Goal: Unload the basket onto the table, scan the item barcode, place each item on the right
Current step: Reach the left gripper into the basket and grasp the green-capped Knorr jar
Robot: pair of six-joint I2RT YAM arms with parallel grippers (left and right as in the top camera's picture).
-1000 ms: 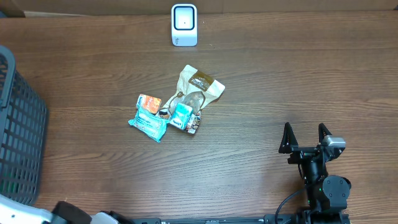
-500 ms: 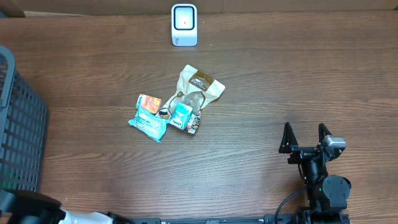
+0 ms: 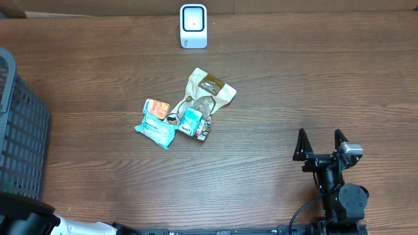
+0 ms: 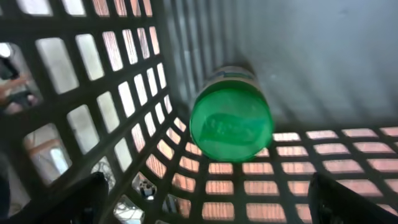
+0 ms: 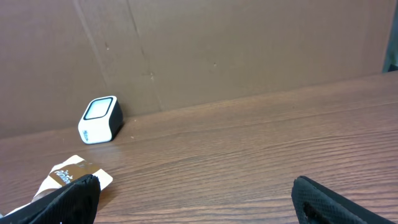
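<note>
Found the right end effector [image 3: 321,145] released, fingers spread wide above bare desk [image 3: 274,78] and grasping nothing. Saw, well ahead of it and off to its left, a small heap of packaged goods: a tan pouch [image 3: 208,91] farthest forward, a small teal packet [image 3: 191,121] overlapping the pouch's near edge, then an orange packet [image 3: 157,108] and a larger teal wrapper [image 3: 155,129] farther left. Noted the white scanner [image 3: 193,26] standing beyond the heap, farther still from that end effector and close to the brown cardboard wall [image 5: 249,43] behind the desk. Caught, in the right wrist view, a corner of the pouch just past the left fingertip. Found the left end effector [image 4: 208,202] likewise released, fingers wide apart at the lower corners of its view, down inside the dark plastic basket [image 4: 93,93]. Saw straight ahead of it, apart from both fingers, a green-ended container [image 4: 231,121] resting against the basket's lattice, round green end toward the camera. Could not make out a barcode on any package.
</note>
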